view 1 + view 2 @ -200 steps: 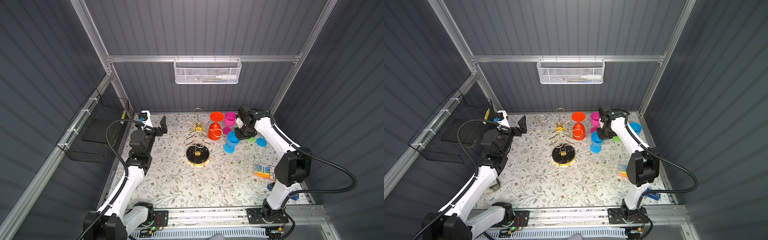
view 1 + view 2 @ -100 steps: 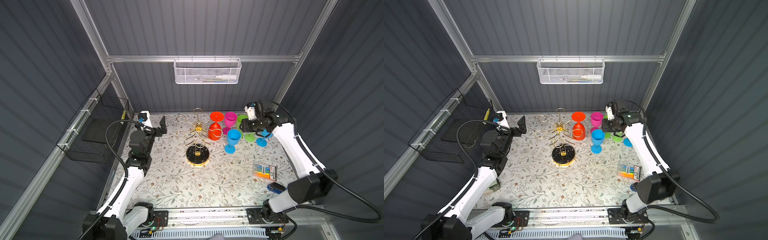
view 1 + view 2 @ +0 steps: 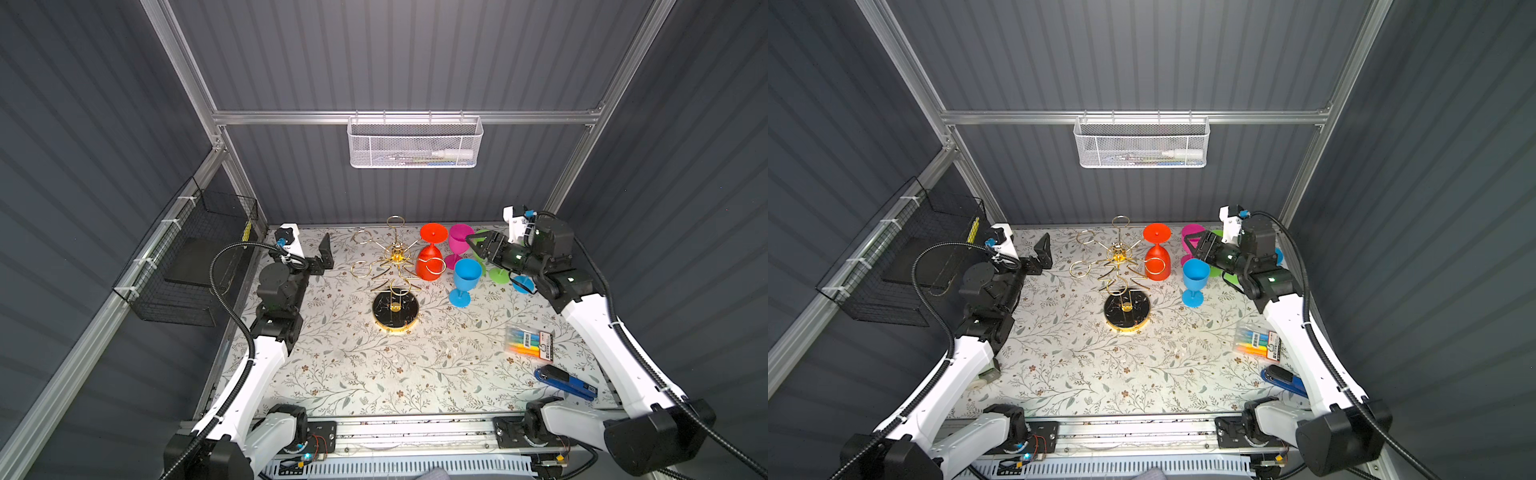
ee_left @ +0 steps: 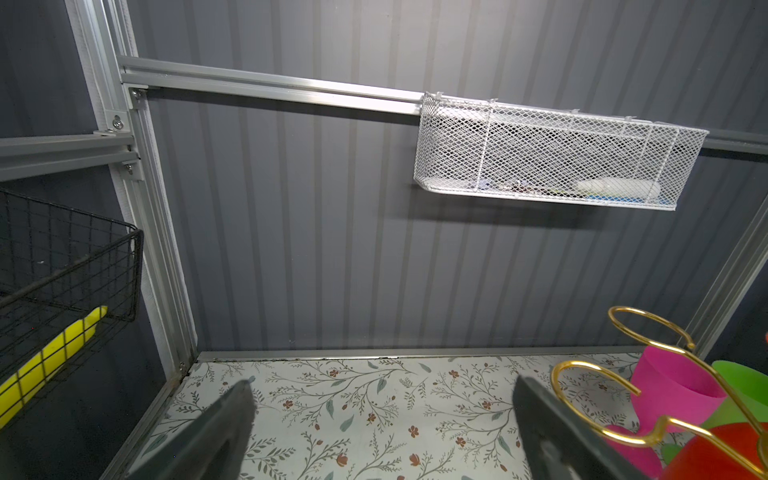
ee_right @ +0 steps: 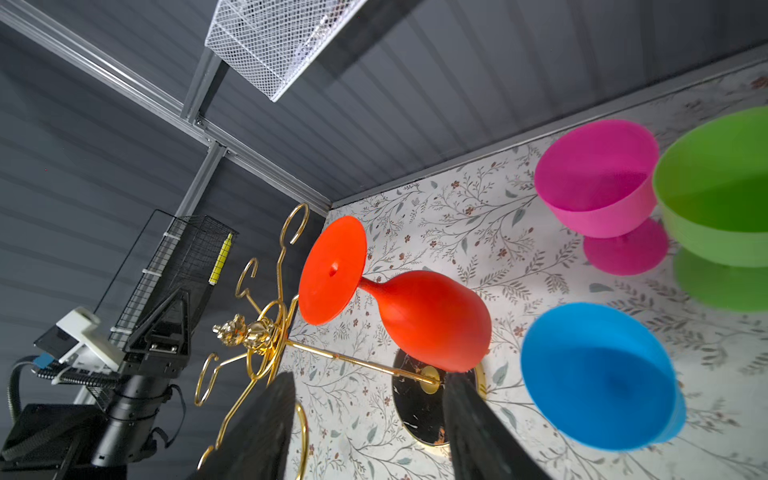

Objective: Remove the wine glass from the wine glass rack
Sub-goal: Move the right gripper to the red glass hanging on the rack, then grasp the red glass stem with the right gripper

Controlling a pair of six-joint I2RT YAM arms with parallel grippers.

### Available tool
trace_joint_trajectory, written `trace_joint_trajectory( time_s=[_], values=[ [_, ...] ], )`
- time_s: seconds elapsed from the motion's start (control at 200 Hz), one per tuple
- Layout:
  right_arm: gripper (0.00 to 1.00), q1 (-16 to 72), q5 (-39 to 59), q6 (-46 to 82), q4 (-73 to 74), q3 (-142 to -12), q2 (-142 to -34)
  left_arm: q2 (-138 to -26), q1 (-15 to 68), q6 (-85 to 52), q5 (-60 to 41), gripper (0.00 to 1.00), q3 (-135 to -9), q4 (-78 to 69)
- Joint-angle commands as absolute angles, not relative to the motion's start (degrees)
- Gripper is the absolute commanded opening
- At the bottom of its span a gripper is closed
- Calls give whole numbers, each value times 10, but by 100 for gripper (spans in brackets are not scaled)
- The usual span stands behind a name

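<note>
The gold wine glass rack [image 3: 395, 309] [image 3: 1127, 309] stands mid-table on its round black base. A red wine glass [image 3: 430, 259] [image 3: 1156, 257] [image 5: 432, 320] hangs upside down, foot up, at the rack's right side. My right gripper [image 3: 478, 246] [image 3: 1196, 246] [image 5: 370, 415] hovers right of it, above the standing glasses, open and empty, pointing toward the rack. My left gripper [image 3: 324, 254] [image 3: 1042, 253] [image 4: 382, 415] is wide open and empty at the back left, apart from the rack's gold loops [image 4: 594, 374].
A blue glass [image 3: 467, 276] [image 5: 598, 378], a pink glass [image 3: 459, 241] [image 5: 598, 178] and a green glass [image 3: 496, 272] [image 5: 719, 199] stand upright right of the rack. Markers [image 3: 530, 343] and a blue stapler [image 3: 567, 382] lie front right. A white mesh basket [image 3: 415, 143] hangs on the back wall, a black wire basket [image 3: 195, 257] on the left.
My right gripper opened, let go of the blue glass now standing on the table, and rose while turning toward the rack. The left arm has not moved.
</note>
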State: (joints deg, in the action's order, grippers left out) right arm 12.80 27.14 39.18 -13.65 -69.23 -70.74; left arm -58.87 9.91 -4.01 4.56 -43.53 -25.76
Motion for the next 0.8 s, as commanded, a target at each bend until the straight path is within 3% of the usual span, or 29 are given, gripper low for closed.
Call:
trace_joint_trajectory(
  time_s=[0.0, 0.55, 0.795],
  values=[
    [59, 139, 298, 444, -58, -696, -721, -577, 95, -32, 50, 99, -430, -265],
    [54, 186, 297, 478, -2, -746, -833, -572, 95, -33, 48, 99, -429, -265],
    [34, 188, 296, 483, 5, -752, -847, -571, 95, -33, 48, 99, -429, -265]
  ],
)
